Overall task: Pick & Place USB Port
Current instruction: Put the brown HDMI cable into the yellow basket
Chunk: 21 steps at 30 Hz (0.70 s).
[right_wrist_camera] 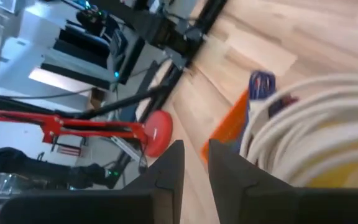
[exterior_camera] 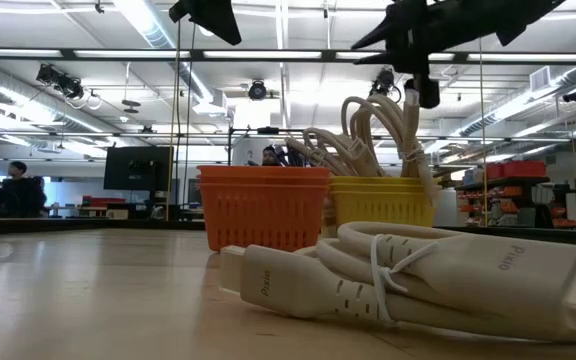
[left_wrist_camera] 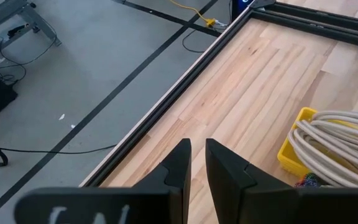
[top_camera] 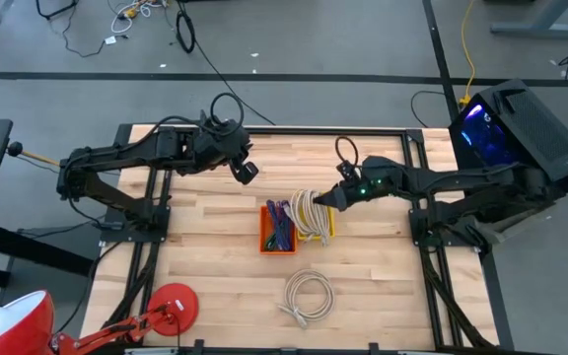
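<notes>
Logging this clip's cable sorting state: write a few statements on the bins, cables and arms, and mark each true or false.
1. The orange bin and yellow bin stand side by side. True.
2. The yellow bin is empty. False: beige cables are piled in it.
3. A coiled beige cable lies loose on the table. True.
4. The right gripper hovers over the loose coil. False: it is at the yellow bin's cables.
5. The left gripper grips a cable. False: it holds nothing, away from both bins.
</notes>
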### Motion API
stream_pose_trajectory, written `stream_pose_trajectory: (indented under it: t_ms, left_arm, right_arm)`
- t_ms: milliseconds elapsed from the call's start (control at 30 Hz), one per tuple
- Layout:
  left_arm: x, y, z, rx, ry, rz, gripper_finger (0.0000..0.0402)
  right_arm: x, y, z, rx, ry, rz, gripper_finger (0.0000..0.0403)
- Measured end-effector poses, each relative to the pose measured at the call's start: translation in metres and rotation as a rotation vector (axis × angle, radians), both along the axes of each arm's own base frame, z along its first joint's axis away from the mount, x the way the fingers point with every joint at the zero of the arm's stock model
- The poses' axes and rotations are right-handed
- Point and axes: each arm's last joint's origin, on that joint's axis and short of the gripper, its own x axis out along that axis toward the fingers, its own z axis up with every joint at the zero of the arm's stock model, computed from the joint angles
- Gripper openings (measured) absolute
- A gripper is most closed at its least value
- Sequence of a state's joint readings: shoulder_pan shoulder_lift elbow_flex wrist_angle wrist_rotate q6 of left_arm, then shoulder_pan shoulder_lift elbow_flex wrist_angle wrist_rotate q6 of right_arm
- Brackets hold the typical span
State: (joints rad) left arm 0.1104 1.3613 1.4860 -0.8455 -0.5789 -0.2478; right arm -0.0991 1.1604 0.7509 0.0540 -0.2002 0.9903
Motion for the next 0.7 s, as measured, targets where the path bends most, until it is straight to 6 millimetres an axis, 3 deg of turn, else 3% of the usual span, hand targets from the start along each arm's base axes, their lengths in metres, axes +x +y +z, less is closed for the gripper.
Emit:
stream_pose_trajectory:
  t_ms: [233, 700]
  left_arm:
    - [-0.001, 0.000, -0.001, -0.003, 0.019, 0.000, 0.0053]
    - [-0.002, -0.002, -0.004, -0.060, 0.036, -0.047, 0.0053]
  right_arm:
    - [-0.009, -0.002, -0.006, -0.030, 0.088, 0.083, 0.0073]
    - [-0.037, 0.058, 0.005, 0.046, 0.146, 0.345, 0.0073]
